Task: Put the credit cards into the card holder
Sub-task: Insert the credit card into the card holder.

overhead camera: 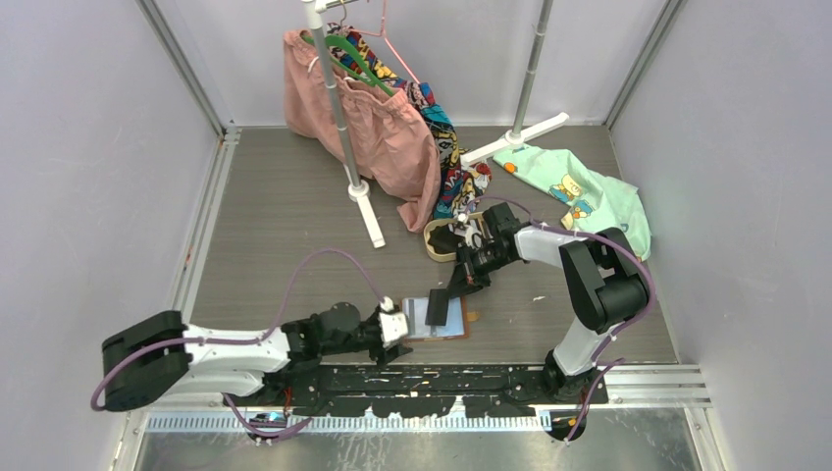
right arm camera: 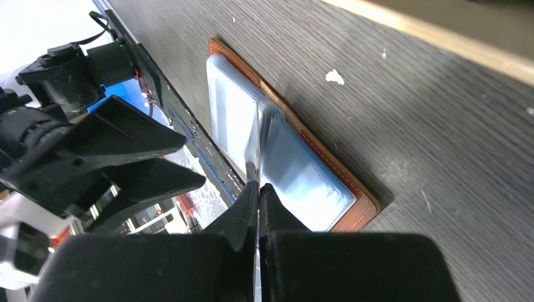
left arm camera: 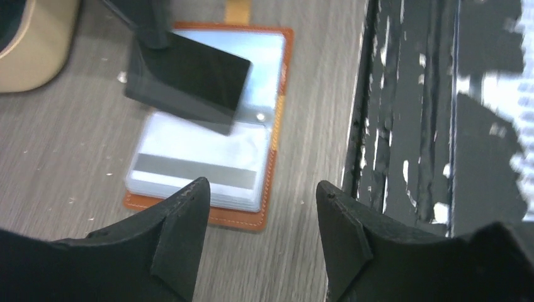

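1. The right hand (right arm camera: 258,189) is clenched on a dark credit card (left arm camera: 189,78), pinching it by one edge and holding it tilted over the card holder (overhead camera: 439,321).
2. The card holder lies open and flat on the worktop (overhead camera: 285,211), near the front edge, with its clear pockets facing up.
3. The dark card's low edge is down by the middle fold. I can't tell if it's in a slot.
4. A whitish card (left arm camera: 195,167) with a grey stripe sits in one pocket.
5. The left hand (left arm camera: 261,195) is released just beside the holder, fingers spread with nothing between them.
6. A beige tray (left arm camera: 31,53) sits beyond the holder.
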